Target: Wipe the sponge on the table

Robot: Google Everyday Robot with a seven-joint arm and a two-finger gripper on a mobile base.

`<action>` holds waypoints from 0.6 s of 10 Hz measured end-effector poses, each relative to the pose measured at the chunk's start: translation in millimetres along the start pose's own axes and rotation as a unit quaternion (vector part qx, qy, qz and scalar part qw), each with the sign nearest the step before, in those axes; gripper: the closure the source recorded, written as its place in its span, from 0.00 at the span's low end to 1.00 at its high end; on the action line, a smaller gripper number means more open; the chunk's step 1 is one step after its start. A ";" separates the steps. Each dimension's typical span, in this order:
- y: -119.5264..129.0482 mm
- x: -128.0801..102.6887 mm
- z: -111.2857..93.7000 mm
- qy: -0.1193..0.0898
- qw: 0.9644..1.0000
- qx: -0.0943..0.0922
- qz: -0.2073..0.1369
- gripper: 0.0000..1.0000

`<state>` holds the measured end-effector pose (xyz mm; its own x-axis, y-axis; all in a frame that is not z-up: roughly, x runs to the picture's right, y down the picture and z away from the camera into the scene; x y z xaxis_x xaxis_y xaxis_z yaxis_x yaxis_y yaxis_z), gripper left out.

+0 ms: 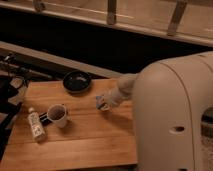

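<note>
The small blue and pale sponge (99, 102) is held above the light brown wooden table (90, 145), right of the table's middle. My gripper (104, 104) is shut on the sponge and holds it up above the tabletop. The pale arm (125, 87) reaches in from the right and hides the sponge's right side.
A dark round bowl (77, 81) sits near the table's back edge. Left of the sponge stands a mug (57, 115), with a white labelled bottle (35, 125) lying further left. Dark equipment (7, 92) is off the left edge. My white body (172, 125) fills the right side.
</note>
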<state>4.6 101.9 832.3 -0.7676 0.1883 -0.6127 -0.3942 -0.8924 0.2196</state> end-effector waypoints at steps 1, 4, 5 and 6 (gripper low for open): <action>-9.1 -22.0 -5.9 -0.017 0.999 -0.001 0.051 1.00; -9.5 -56.0 -11.1 -0.047 0.995 -0.015 0.083 1.00; -3.2 -62.3 -7.4 -0.053 0.995 -0.023 0.084 1.00; 7.9 -67.6 0.3 -0.058 0.994 -0.035 0.083 1.00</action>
<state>53.1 82.2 875.7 -0.8735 0.0787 -0.4805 -0.2244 -0.9409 0.2538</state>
